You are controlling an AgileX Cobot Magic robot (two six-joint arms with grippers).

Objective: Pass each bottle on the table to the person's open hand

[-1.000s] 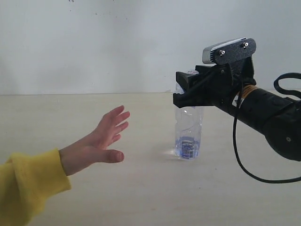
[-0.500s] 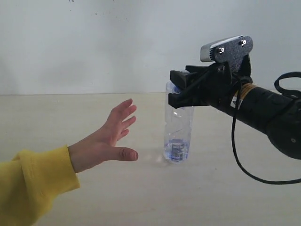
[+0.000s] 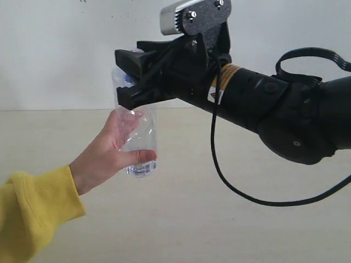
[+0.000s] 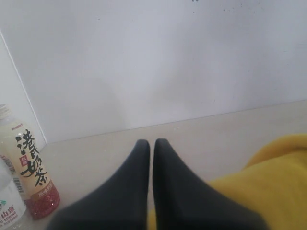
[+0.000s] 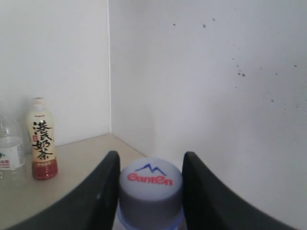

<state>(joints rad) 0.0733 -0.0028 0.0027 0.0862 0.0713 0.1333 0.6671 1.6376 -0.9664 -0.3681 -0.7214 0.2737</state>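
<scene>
right gripper [image 3: 129, 76] clamped on clear bottle [image 3: 141, 131] neck, cap mostly hidden in exterior view. hand [image 3: 104, 159] wraps bottle base. left gripper [image 4: 151, 146] closed, empty. tea bottle [image 4: 29, 167] visible; small bottle [image 4: 7, 206] cut off by frame.

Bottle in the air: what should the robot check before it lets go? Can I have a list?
1. Right end effector clamps the bottle at its top: ok.
2. Person's hand wraps around the bottle: ok.
3. Hand's grip firm enough to carry it: cannot tell.
4. Left end effector shut, holding nothing: ok.
5. Tea bottle upright on the table for later: ok.
</scene>
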